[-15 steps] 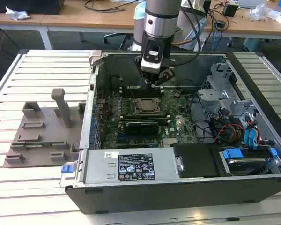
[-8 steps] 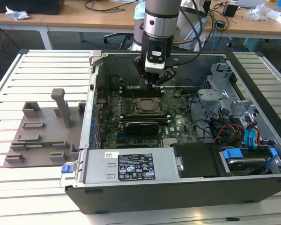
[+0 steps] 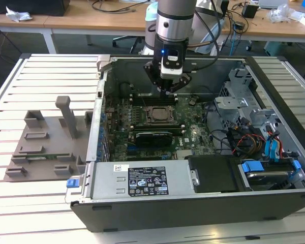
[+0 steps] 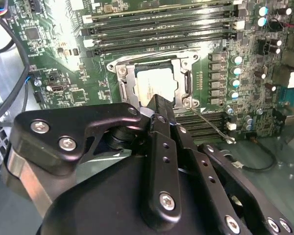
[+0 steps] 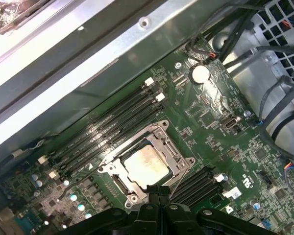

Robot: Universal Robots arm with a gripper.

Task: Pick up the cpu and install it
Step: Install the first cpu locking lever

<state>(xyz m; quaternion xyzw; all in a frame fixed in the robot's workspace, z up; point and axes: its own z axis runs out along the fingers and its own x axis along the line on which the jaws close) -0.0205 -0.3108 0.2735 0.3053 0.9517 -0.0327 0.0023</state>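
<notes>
The cpu (image 5: 146, 166), a small square chip with a pale silvery top, lies flat inside the dark metal socket frame (image 5: 162, 142) on the green motherboard; it is also seen as the cpu (image 4: 156, 81) in the second wrist view. My gripper (image 5: 160, 190) hangs just above the socket's edge with its two black fingers pressed together and nothing between them. In the exterior view the gripper (image 3: 169, 91) sits inside the open computer case (image 3: 193, 203), slightly behind the socket frame (image 3: 157, 115). The gripper (image 4: 157, 101) tip overlaps one edge of the chip in the second wrist view.
Memory slots (image 5: 108, 125) run beside the socket. A drive cage with coloured cables (image 3: 259, 137) fills the case on the exterior view's right. A grey plastic fixture block (image 3: 46, 142) stands on the slatted table (image 3: 20, 203) at the exterior view's left. A labelled power supply (image 3: 142, 180) is nearest the camera.
</notes>
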